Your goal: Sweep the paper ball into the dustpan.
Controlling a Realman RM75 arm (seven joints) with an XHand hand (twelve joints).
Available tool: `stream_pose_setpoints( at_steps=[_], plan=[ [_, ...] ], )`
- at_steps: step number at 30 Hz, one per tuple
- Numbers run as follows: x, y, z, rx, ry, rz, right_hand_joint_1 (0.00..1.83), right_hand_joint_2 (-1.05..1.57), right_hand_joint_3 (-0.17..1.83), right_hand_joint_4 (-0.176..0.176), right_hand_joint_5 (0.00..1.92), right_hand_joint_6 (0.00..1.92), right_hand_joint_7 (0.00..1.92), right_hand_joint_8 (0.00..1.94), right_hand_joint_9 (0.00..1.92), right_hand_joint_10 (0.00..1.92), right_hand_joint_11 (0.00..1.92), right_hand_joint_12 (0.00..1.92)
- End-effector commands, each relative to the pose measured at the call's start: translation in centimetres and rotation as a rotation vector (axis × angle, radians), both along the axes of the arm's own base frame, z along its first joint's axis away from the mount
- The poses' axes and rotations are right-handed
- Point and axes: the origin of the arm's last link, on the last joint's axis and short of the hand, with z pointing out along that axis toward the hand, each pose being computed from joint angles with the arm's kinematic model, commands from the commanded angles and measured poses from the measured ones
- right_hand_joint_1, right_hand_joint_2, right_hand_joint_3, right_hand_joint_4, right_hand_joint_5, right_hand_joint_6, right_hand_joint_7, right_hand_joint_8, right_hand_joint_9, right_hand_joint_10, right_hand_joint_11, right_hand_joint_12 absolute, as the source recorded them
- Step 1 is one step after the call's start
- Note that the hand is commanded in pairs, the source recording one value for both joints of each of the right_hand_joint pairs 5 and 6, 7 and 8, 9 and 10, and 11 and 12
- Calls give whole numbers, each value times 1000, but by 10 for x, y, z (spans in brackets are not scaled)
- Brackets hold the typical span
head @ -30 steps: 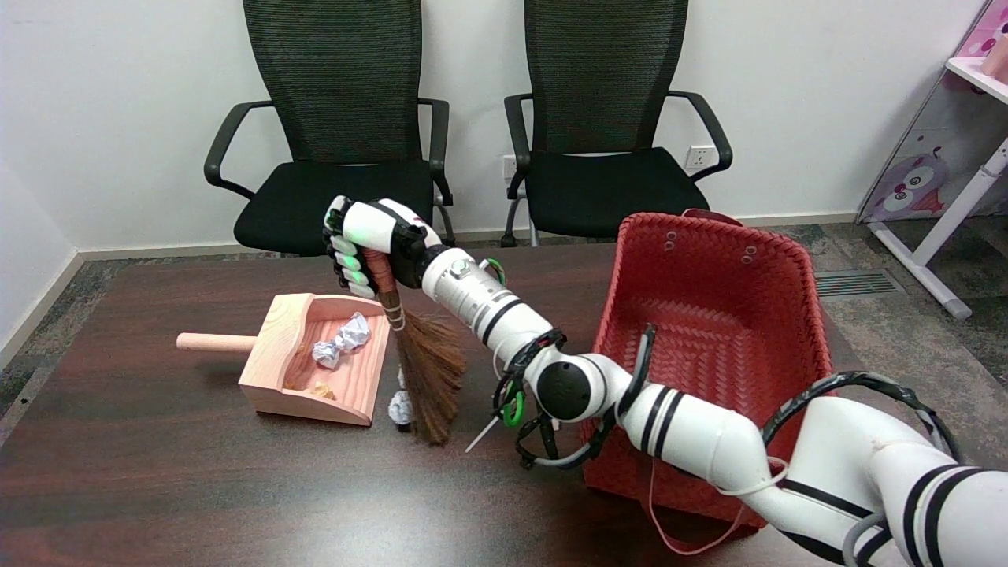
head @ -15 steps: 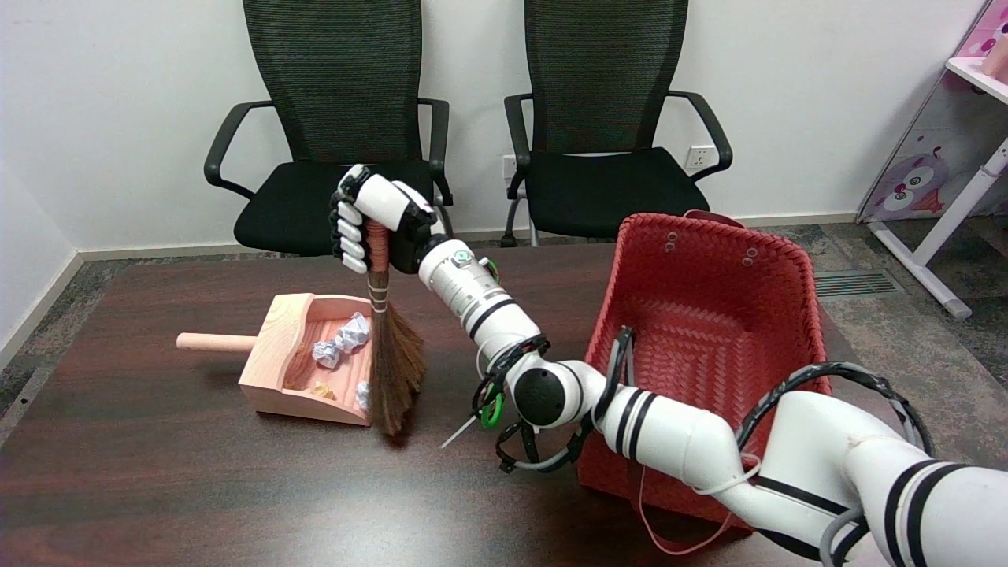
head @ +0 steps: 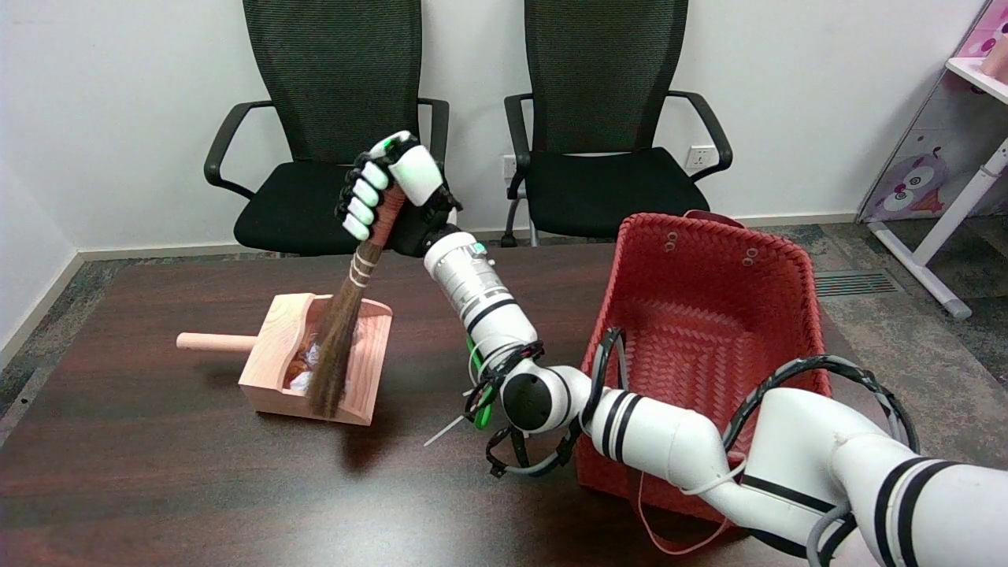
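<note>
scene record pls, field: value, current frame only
right hand: grips broom handle, raised above the table's far side
broom: tilted, bristles down inside the dustpan mouth
dustpan: wooden, on table, handle pointing to picture left
paper balls: white bits in the pan, mostly hidden by bristles; count unclear
table: dark wood; no loose paper visible on it
red basket: right of the pan, apart from it, standing upright
task state: paper appears to be in the pan

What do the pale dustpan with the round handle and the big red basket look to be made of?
The pale dustpan looks like unfinished light wood: grain lines show, with no gloss. The red basket looks like woven plastic strips, going by the uniform colour and faint sheen, though it could be another material.
</note>
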Motion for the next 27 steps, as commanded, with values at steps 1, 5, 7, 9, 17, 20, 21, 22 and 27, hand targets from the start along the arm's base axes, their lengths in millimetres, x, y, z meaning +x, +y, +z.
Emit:
stream_pose_setpoints(
  at_steps=[1, 5, 7, 9, 17, 20, 21, 22, 27],
  plan=[
    [21, 13, 20, 34, -360, 99, 762, 870, 1635, -11, 1920, 1920, 1920, 1920, 1920, 1920, 1920, 1920],
    [33, 20, 30, 40, -379, 147, 763, 881, 1639, -12, 1920, 1920, 1920, 1920, 1920, 1920, 1920, 1920],
    [42, 25, 38, 49, -382, 175, 766, 899, 1637, -13, 1920, 1920, 1920, 1920, 1920, 1920, 1920, 1920],
    [46, 29, 42, 59, -380, 188, 767, 915, 1637, -13, 1920, 1920, 1920, 1920, 1920, 1920, 1920, 1920],
    [58, 45, 65, -29, -98, 281, 773, 1037, 1555, -15, 1920, 1920, 1920, 1920, 1920, 1920, 1920, 1920],
    [60, 52, 71, -68, 111, 304, 780, 1058, 1764, -15, 1920, 1920, 1920, 1920, 1920, 1920, 1920, 1920],
    [58, 54, 74, -77, 175, 302, 775, 1048, 1804, -14, 1920, 1920, 1920, 1920, 1920, 1920, 1920, 1920],
    [59, 57, 75, -86, 210, 300, 765, 1035, 1833, -13, 1920, 1920, 1920, 1920, 1920, 1920, 1920, 1920],
    [64, 70, 88, -185, 327, 308, 731, 1213, 1833, -7, 1920, 1920, 1920, 1920, 1920, 1920, 1920, 1920]
  ],
)
